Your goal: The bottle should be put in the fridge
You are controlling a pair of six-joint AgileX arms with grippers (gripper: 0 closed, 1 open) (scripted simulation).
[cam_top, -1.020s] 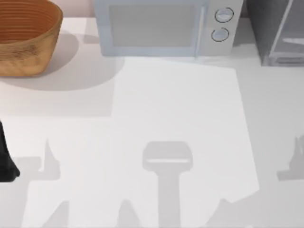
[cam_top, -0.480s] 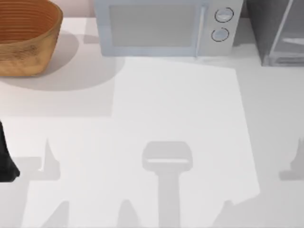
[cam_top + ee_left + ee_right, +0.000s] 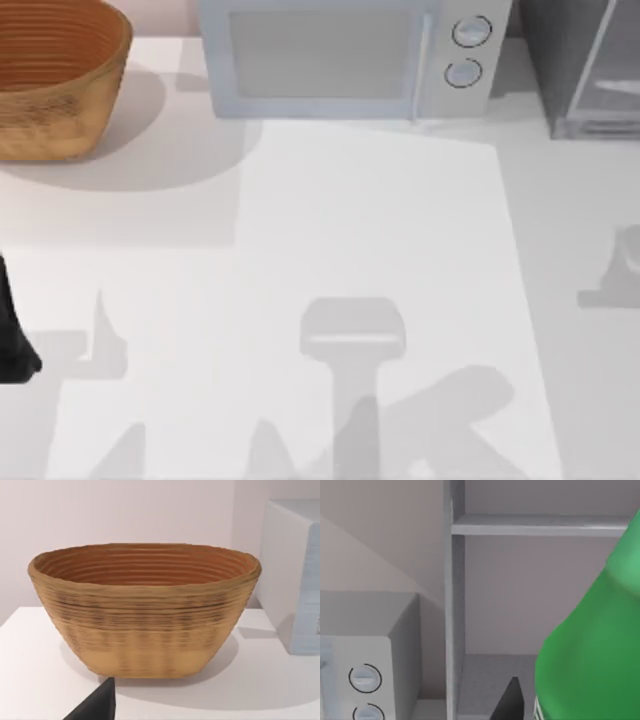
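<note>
My right pincer carries the bottle [image 3: 590,640], its dark fingertip [image 3: 509,700] beside the green body; its exact grip I cannot tell. The open fridge [image 3: 520,605] lies straight ahead, beside the microwave [image 3: 365,675]; its shelf [image 3: 540,526] crosses above the floor.

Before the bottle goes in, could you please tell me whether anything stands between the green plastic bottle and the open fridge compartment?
Nothing visible does. In the right wrist view the green plastic bottle faces the light grey fridge, whose open interior and shelf look bare. The light grey microwave stands off to one side.
</note>
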